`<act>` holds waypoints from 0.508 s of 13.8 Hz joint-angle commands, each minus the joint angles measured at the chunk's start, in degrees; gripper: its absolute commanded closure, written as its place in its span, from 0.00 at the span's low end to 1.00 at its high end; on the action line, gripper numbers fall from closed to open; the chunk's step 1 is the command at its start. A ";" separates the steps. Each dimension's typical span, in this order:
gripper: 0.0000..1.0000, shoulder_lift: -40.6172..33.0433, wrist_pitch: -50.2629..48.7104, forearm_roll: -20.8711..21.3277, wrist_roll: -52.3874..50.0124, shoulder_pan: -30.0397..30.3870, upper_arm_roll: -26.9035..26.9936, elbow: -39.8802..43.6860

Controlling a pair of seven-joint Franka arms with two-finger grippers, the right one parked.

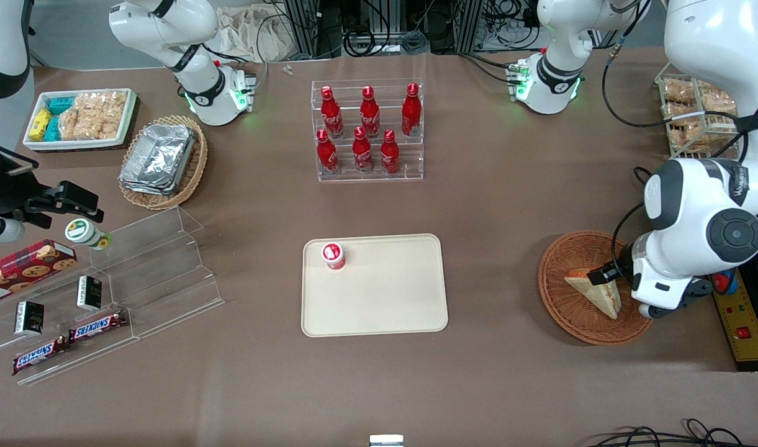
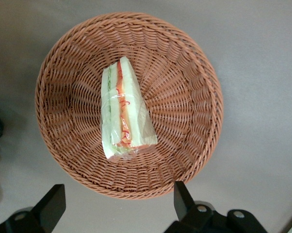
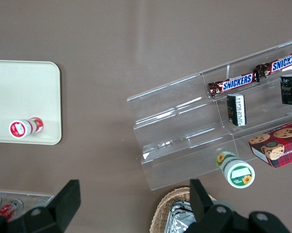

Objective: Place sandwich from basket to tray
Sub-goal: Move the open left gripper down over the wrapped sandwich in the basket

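The sandwich (image 1: pixel 596 292), a wrapped pale wedge with orange-red filling, lies in the reddish-brown wicker basket (image 1: pixel 549 273) toward the working arm's end of the table. In the left wrist view the sandwich (image 2: pixel 122 114) lies near the middle of the basket (image 2: pixel 185 87). My left gripper (image 1: pixel 608 273) hovers above the basket; in the left wrist view the gripper (image 2: pixel 118 201) is open and empty, its black fingers (image 2: pixel 182 199) spread wide and clear of the sandwich. The beige tray (image 1: pixel 385 304) lies mid-table.
A small red-lidded cup (image 1: pixel 333 255) stands on the tray's corner. A clear rack of red bottles (image 1: pixel 367 131) stands farther from the front camera than the tray. A black appliance with a yellow control panel (image 1: pixel 742 323) lies beside the basket. Clear tiered shelves with snacks (image 1: pixel 105 292) sit toward the parked arm's end.
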 commanded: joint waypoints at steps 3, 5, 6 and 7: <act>0.01 2.31 3.13 0.14 -6.71 2.02 0.08 -0.58; 0.01 3.54 3.22 0.14 -8.56 2.63 0.08 -1.54; 0.01 3.55 4.09 0.14 -8.92 2.72 0.08 -2.24; 0.01 3.55 5.23 0.14 -9.53 2.72 0.08 -3.12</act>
